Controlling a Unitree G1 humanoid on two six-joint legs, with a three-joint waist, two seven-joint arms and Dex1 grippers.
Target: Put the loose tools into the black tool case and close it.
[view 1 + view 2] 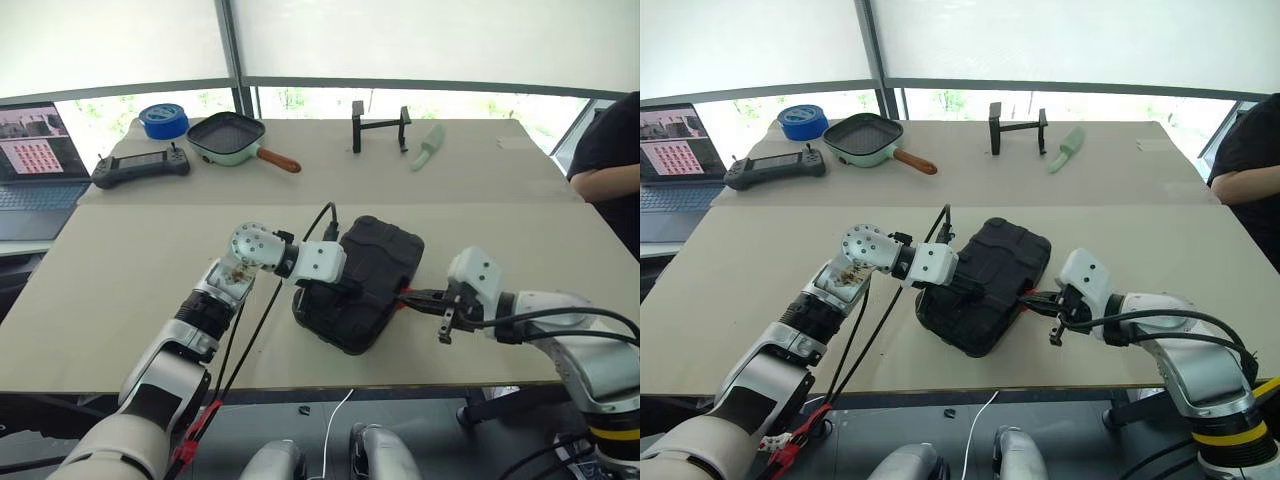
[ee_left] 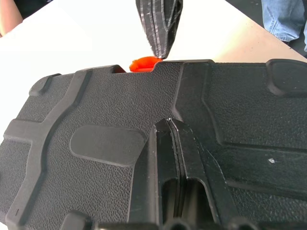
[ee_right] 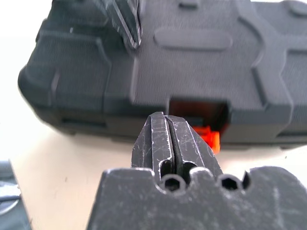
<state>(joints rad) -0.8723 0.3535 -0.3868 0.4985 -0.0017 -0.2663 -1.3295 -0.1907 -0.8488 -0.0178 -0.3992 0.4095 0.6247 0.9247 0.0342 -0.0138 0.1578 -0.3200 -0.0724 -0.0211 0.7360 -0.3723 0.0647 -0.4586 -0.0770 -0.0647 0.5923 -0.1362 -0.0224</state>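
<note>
Black tool case (image 1: 362, 283): lid down, mid-counter (image 1: 130, 260). Left tool (image 1: 345, 288), closed, presses the lid. Right tool (image 1: 412, 296), closed, empty, at the orange latch (image 3: 209, 139). Advice: push latch squarely while bracing.

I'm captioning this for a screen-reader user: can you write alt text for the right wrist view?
The right gripper, its two black fingers shut together, points at the orange latch on the front edge of the closed black tool case. The case lies on a pale table, and the left gripper rests on its lid.
</note>
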